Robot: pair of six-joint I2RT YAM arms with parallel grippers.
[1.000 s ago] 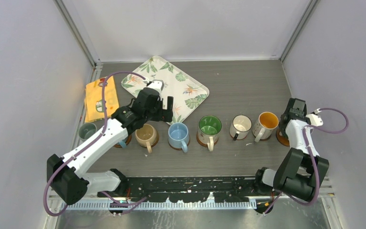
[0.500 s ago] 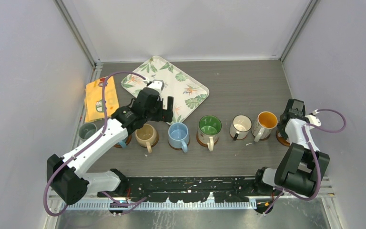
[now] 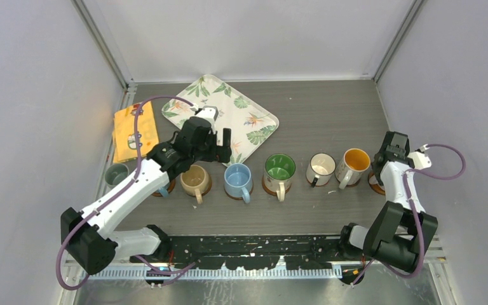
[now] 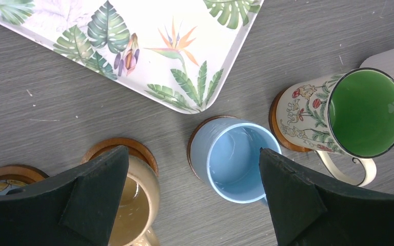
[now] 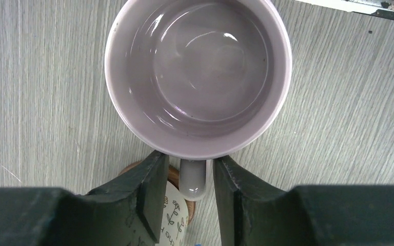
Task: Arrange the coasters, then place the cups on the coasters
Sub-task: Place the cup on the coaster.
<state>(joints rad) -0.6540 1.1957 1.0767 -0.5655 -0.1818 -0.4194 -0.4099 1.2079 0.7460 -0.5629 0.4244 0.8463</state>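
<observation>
Placement of mauve cup (image 5: 197, 77) at the 3 o'clock end of the cup row, which is running across the counter (image 3: 318, 121). The right gripper (image 5: 189, 163) is straddling the handle (image 5: 192, 183), which is pointing toward 6 o'clock in the wrist view. Its jaws are standing narrowly parted, with a sliver of gap on each side, so nothing is being clamped. A brown coaster (image 5: 173, 179) is showing under the handle, though whether the cup is sitting centred on it cannot be told. The left gripper (image 4: 190, 200) is hovering wide open and empty above the tan cup (image 4: 133, 207) and the light blue cup (image 4: 231, 164), toward 9 o'clock. For a clean finish, the jaws should probably be widening evenly and then rising straight up, so that neither finger is nudging the handle or the orange-inside cup (image 3: 356, 164) just beside it at 9 o'clock.
</observation>
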